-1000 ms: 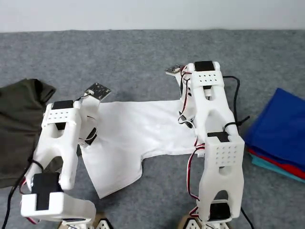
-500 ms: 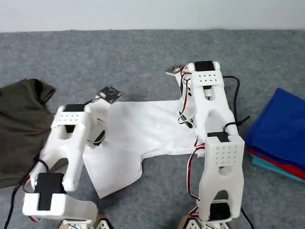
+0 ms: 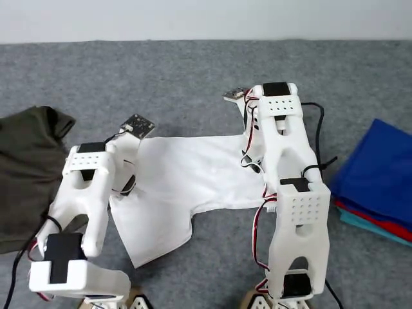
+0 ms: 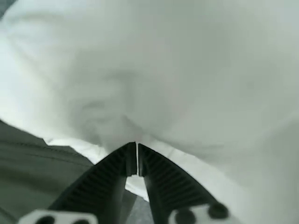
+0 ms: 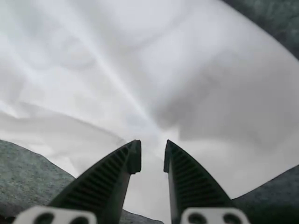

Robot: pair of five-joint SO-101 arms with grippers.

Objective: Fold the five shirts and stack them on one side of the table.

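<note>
A white shirt (image 3: 187,187) lies spread on the grey carpet between the two arms. My left gripper (image 4: 137,150) is at its left edge, shut on a pinch of the white fabric (image 4: 154,79); in the high view it sits low beside that edge (image 3: 125,183). My right gripper (image 5: 150,156) is at the shirt's right side (image 3: 254,161). Its fingers stand a narrow gap apart with white fabric (image 5: 140,70) between them, and creases run toward the tips. A dark olive shirt (image 3: 26,167) lies crumpled at the far left.
A stack of folded shirts (image 3: 380,180), blue on top with red and teal below, sits at the right edge. Bare grey carpet (image 3: 161,77) stretches across the far side. A cable (image 3: 318,129) loops off the right arm.
The left arm swung right with the shirt edge, then came back partway left. The right arm and the shirt's right side have not moved.
</note>
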